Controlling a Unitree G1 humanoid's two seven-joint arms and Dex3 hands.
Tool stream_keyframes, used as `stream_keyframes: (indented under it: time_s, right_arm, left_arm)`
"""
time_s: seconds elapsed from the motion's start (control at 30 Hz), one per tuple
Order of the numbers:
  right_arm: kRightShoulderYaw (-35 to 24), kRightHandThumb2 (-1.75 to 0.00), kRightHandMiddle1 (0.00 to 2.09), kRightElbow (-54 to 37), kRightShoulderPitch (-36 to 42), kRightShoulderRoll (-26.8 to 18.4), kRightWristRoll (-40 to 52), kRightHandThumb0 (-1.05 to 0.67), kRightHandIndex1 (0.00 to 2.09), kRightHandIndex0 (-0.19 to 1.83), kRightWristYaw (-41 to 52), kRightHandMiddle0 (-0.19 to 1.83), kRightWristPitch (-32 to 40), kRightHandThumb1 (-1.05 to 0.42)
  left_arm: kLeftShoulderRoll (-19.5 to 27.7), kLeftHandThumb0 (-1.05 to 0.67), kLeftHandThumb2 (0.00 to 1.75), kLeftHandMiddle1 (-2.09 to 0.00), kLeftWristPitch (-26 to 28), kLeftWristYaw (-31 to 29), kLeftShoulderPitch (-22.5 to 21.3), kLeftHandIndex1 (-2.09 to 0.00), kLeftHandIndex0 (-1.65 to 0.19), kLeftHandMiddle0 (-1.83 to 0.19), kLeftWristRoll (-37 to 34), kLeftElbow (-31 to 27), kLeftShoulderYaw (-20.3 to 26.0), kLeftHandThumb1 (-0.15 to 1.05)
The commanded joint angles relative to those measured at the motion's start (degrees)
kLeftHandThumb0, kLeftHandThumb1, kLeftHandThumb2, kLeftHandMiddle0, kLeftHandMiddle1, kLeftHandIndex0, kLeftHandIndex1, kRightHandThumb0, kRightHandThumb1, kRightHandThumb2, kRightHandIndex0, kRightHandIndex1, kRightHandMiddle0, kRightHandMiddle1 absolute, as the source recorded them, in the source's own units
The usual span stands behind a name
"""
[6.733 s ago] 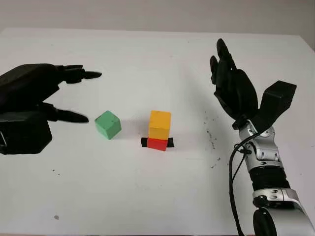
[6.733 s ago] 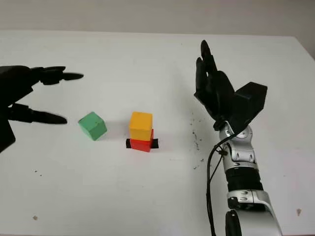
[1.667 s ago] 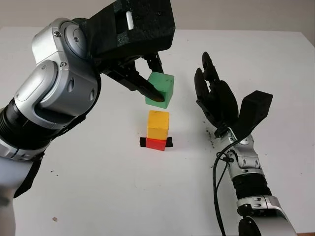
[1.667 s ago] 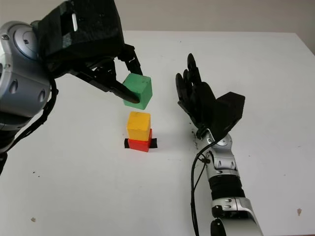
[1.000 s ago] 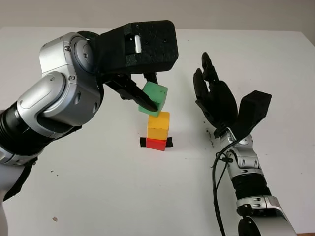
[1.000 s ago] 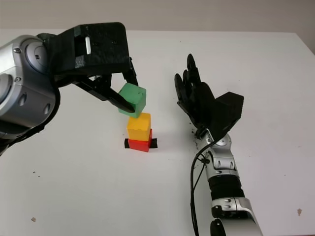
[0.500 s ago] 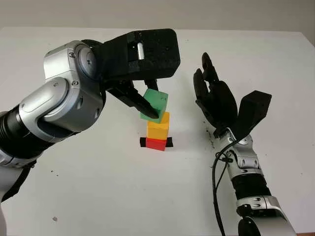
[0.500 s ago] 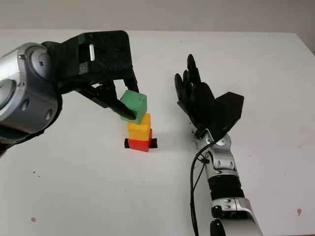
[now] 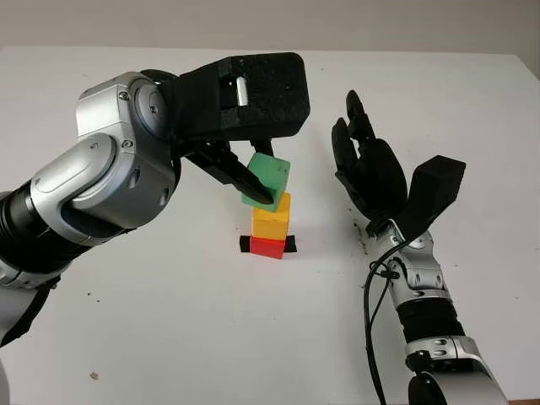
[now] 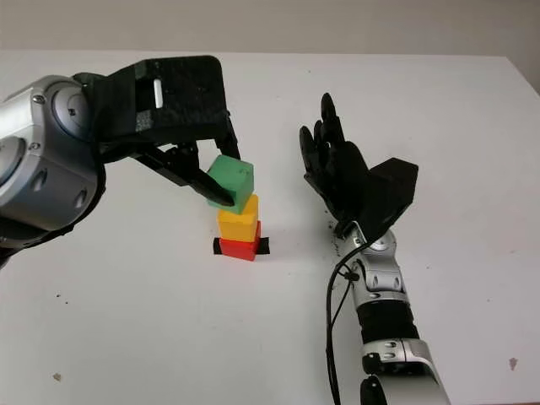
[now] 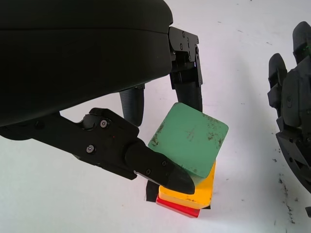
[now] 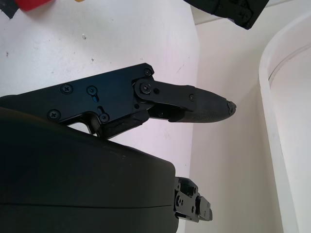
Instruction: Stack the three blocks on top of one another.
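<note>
Left eye view: the yellow block already sits on the red block, which rests on a strip of black tape on the white table, so the lower two tiers are done. The left hand grips the green block, holding it tilted just over the yellow block and seemingly touching its top, so it remains to set it flat, square it and let go. The right hand is open, raised upright beside the stack and holding nothing.
</note>
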Motion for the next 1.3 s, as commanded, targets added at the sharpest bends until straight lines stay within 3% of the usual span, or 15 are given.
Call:
stream_keyframes:
  time_s: [0.0, 0.2, 0.33, 0.5, 0.63, 0.8, 0.93, 0.97, 1.0, 1.1, 1.17, 1.2, 1.27]
  right_arm:
    - [0.0, -0.54, 0.0, -1.4, 1.0, -0.2, -0.2, -0.65, 0.0, -0.19, -0.1, -0.19, 0.2, -1.05]
    - [-0.2, -0.52, 0.0, -1.7, 1.2, 0.0, 0.1, -0.65, 0.0, -0.19, -0.1, -0.19, 0.4, -1.05]
    - [0.0, -0.53, 0.0, -2.0, 1.3, -0.1, -0.2, -0.65, 0.0, -0.19, -0.2, -0.19, 0.8, -1.05]
    - [-0.1, -0.54, 0.0, -1.9, 1.3, 0.0, 0.0, -0.65, 0.0, -0.19, 0.1, -0.19, 0.5, -1.05]
    - [0.0, -0.53, 0.0, -1.8, 1.3, -0.1, -0.3, -0.65, 0.0, -0.19, -0.4, -0.19, 0.7, -1.05]
    - [0.0, -0.53, 0.0, -1.9, 1.4, -0.1, -0.3, -0.66, 0.0, -0.19, -0.2, -0.19, 0.7, -1.05]
    - [0.0, -0.52, 0.0, -2.4, 1.5, 0.0, -0.3, -0.66, 0.0, -0.19, -0.6, -0.19, 1.2, -1.05]
    - [0.1, -0.52, 0.0, -2.5, 1.6, 0.0, -0.4, -0.67, 0.0, -0.19, -0.5, -0.19, 1.2, -1.05]
    - [0.2, -0.52, 0.0, -2.5, 1.6, -0.1, -0.5, -0.67, 0.0, -0.19, -0.4, -0.19, 1.1, -1.05]
    - [0.1, -0.53, 0.0, -2.8, 1.6, -0.1, -0.6, -0.67, 0.0, -0.19, -0.4, -0.19, 1.6, -1.05]
    - [0.0, -0.53, 0.0, -2.6, 1.6, -0.1, -0.4, -0.67, 0.0, -0.19, -0.3, -0.19, 1.6, -1.05]
    - [-0.1, -0.52, 0.0, -2.4, 1.5, -0.1, -0.3, -0.66, 0.0, -0.19, -0.1, -0.19, 1.4, -1.05]
    - [-0.2, -0.52, 0.0, -2.2, 1.4, 0.0, -0.1, -0.65, 0.0, -0.19, 0.0, -0.19, 1.3, -1.05]
  left_arm:
    - [0.0, -0.38, 0.12, -1.78, 0.2, 0.3, -0.1, -2.09, -0.54, 0.06, -0.2, -0.7, -0.2, 1.05]
    - [-0.1, -0.36, 0.13, -2.08, -0.2, 0.3, 0.1, -2.09, -0.59, -0.09, -1.0, -1.0, 0.3, 1.05]
    - [-0.2, -0.34, 0.14, -2.09, 1.3, 0.3, -0.7, -2.09, -0.57, -0.19, -1.2, -1.2, -0.6, 1.05]
    - [0.2, -0.34, 0.15, -2.09, 1.1, -0.1, -0.7, -2.09, -0.67, -0.11, -1.6, -1.2, -0.8, 1.04]
    - [0.5, -0.33, 0.16, -2.09, 1.4, -0.8, -0.8, -2.09, -0.6, -0.24, -2.7, -1.3, -0.5, 1.04]
    - [0.3, -0.31, 0.15, -2.09, 3.0, -0.1, -0.9, -2.09, -0.6, -0.23, -3.8, -1.4, -0.3, 1.03]
    - [0.6, -0.33, 0.14, -2.09, 3.1, 0.1, -0.7, -2.09, -0.46, -0.14, -4.9, -1.4, 0.1, 1.03]
    - [0.9, -0.38, 0.13, -2.03, 3.4, 0.0, -1.1, -2.05, -0.33, -0.05, -5.0, -1.4, -0.5, 1.04]
    - [1.0, -0.44, 0.1, -1.78, 4.7, -0.2, -1.9, -1.83, -0.15, 0.06, -5.4, -1.3, -1.2, 1.04]
    - [0.7, -0.53, 0.06, -1.19, 8.8, -0.1, -4.0, -1.29, -0.06, 0.1, -6.5, -1.2, -2.9, 1.03]
    - [0.9, -0.55, 0.05, -1.11, 9.2, 0.3, -4.6, -1.14, -0.06, 0.07, -7.1, -1.5, -3.7, 1.02]
    - [1.2, -0.57, 0.06, -1.19, 8.8, 0.3, -4.8, -1.03, -0.01, 0.09, -7.3, -1.6, -4.2, 1.03]
    - [1.6, -0.59, 0.05, -1.0, 8.0, 0.1, -5.1, -0.91, 0.04, 0.14, -7.9, -1.9, -4.4, 1.04]
